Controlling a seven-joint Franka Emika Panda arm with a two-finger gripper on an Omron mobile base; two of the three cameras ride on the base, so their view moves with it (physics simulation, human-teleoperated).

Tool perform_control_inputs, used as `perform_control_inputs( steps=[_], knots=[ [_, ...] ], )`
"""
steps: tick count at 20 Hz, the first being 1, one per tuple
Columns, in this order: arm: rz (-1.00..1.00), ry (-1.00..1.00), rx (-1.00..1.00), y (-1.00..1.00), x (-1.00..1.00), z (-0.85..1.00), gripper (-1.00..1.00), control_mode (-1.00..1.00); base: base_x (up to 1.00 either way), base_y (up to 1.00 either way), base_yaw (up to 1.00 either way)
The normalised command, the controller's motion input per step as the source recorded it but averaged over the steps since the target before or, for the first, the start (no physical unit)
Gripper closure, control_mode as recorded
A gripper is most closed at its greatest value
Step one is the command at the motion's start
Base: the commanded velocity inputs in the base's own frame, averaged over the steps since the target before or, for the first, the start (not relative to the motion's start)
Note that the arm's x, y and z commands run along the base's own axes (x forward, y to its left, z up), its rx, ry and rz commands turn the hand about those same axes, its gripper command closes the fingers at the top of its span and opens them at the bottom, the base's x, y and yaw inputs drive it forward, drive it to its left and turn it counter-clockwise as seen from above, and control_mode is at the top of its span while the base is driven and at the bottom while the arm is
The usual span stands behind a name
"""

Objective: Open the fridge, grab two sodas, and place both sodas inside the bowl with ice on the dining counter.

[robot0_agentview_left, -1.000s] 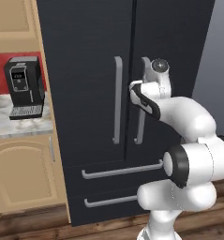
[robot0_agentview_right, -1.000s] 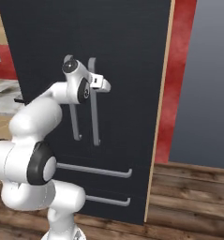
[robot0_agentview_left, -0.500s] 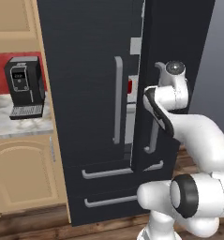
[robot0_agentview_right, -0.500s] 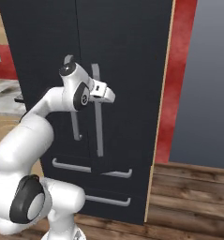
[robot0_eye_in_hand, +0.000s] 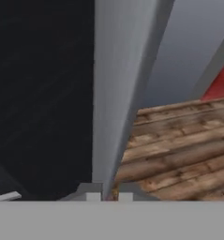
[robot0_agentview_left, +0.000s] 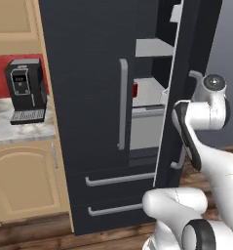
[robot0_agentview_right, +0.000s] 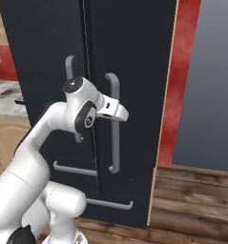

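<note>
My pincer [robot0_agentview_right: 119, 113] is clamped tight on the grey bar handle [robot0_agentview_right: 114, 128] of the fridge's [robot0_agentview_left: 88, 63] right door [robot0_agentview_left: 186, 88], which stands partly swung out. Through the gap I see white shelves [robot0_agentview_left: 154, 48] and a small red soda can [robot0_agentview_left: 135, 90] on one of them. The left door is shut. A black coffee machine [robot0_agentview_left: 25, 90] sits on the marble counter [robot0_agentview_left: 20, 128] left of the fridge.

Black fridge [robot0_agentview_left: 88, 97] with right door [robot0_agentview_left: 188, 83] swung partly open, white shelves [robot0_agentview_left: 154, 48] and 1 small red item [robot0_agentview_left: 135, 90] visible inside, white arm [robot0_agentview_left: 205, 146] at door's edge, black coffee machine [robot0_agentview_left: 25, 97] on the left counter [robot0_agentview_left: 20, 131].
</note>
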Motion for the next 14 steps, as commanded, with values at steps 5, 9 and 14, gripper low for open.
perform_control_inputs(
  steps=[5,9,14],
  knots=[
    [0.0,-0.04,0.0,0.0,-0.99,0.2,-1.0,-1.0,0.0,0.0,0.0],
    [-0.01,-0.14,0.0,0.16,-0.97,0.46,-1.0,-1.0,0.0,0.0,0.0],
    [-0.03,-0.11,-0.09,0.57,-0.77,0.5,-1.0,-1.0,0.0,0.0,0.0]
  ],
)
